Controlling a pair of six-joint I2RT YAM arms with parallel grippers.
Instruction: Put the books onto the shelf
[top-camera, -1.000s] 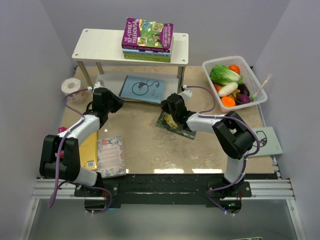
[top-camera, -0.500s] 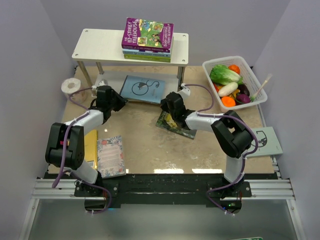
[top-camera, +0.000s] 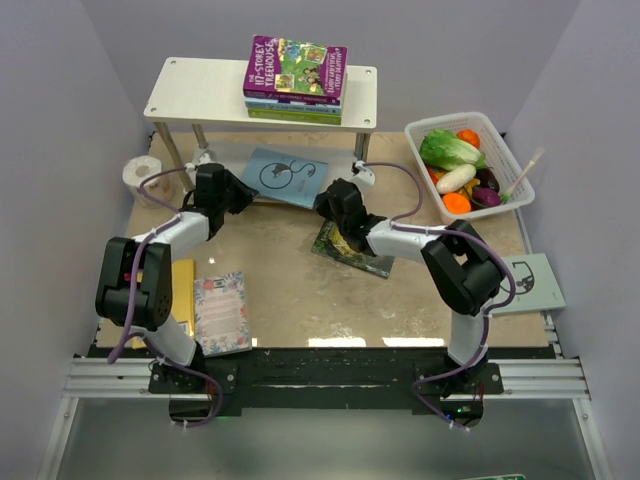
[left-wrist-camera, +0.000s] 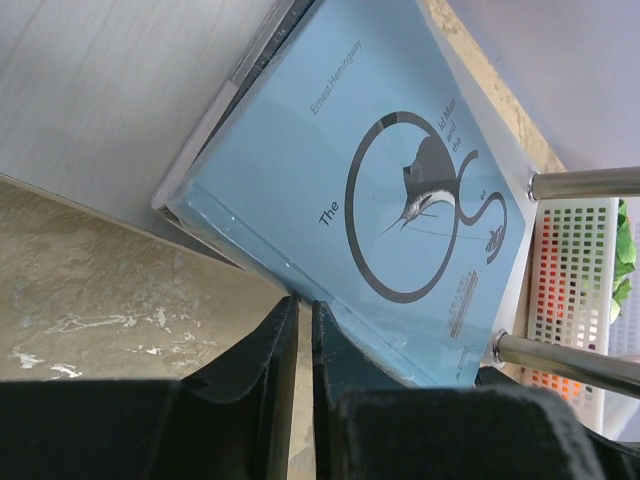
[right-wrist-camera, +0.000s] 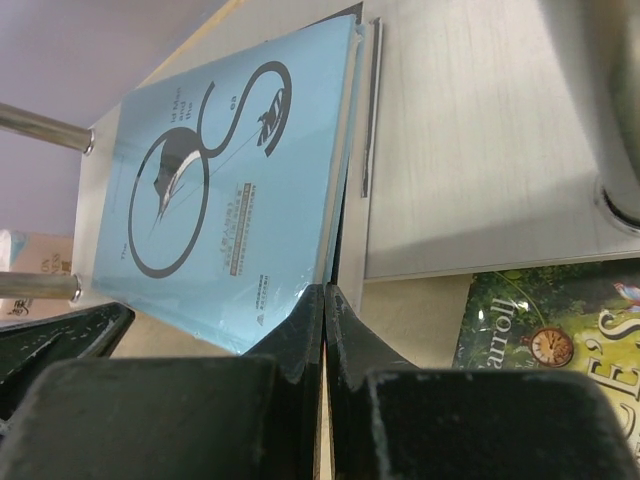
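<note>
A low two-tier shelf (top-camera: 200, 85) is pictured at the far side of the table (top-camera: 300, 290), with a white basket (top-camera: 450, 120) of vegetables set well apart to its right. A stack of books (top-camera: 295, 80) is laid flat on the top board. A light-blue book (top-camera: 285, 177) is lodged on the lower board between the metal legs, its near edge overhanging toward the arms.

Four more books are left on the table: a dark illustrated book (top-camera: 352, 252) beneath the right arm, a pink floral book (top-camera: 222, 312) and a yellow book (top-camera: 178, 298) by the left base, and a grey-green book (top-camera: 532, 280) at the right edge.

The left gripper (top-camera: 240, 190) and the right gripper (top-camera: 325, 200) are both shown fully closed with nothing between the fingers, tips set at the blue book's near edge.

The book is judged thin, light, fairly stiff and glossy, so it is better nudged or pinched at that overhanging edge. The legs on either side are judged the likeliest snag. A paper roll (top-camera: 140, 172) is seen beside the left leg.
</note>
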